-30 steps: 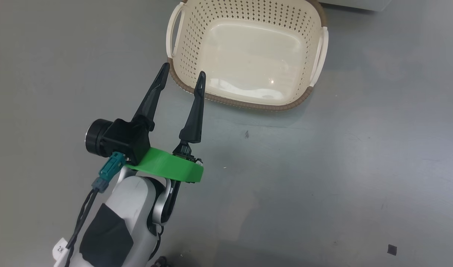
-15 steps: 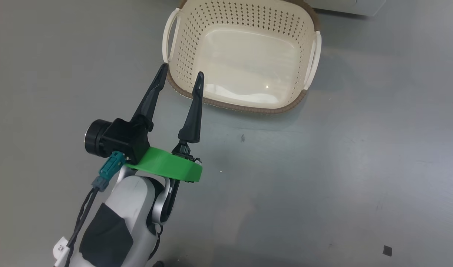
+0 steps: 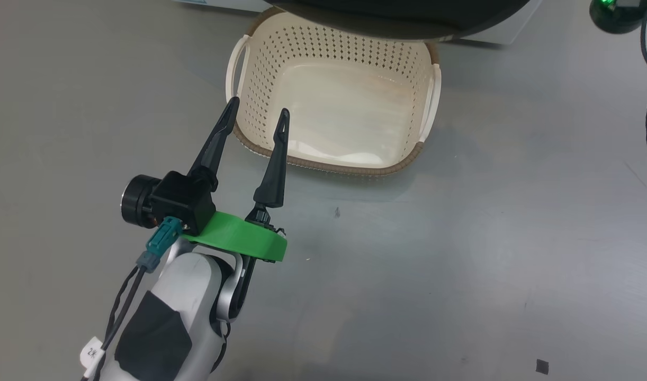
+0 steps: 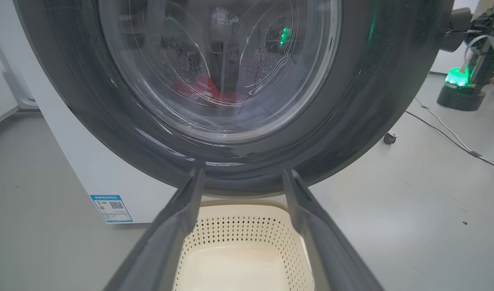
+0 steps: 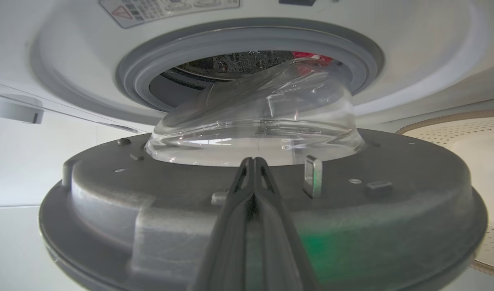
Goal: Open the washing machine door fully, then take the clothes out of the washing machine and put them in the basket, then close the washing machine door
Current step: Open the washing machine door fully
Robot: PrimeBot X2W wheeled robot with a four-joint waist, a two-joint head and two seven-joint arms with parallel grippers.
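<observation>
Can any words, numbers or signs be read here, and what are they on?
"2K", as best it reads: white tag on the left arm's cable.
Blue label low on the washing machine: QR code, print too small.
Sticker above the drum opening: red warning triangle, text blurred.

Readable text: barely any, three labels spotted
1) blue label [image 4: 111,208] with QR code on the washing machine [image 4: 75,161] front, below-left of the washing machine door [image 4: 372,101], print too small; 2) sticker [image 5: 166,6] with red warning triangle on the front beyond the door, unreadable; 3) white tag [image 3: 92,353] on arm cable [image 3: 121,309], well clear of the door, reads roughly "2K"
</observation>
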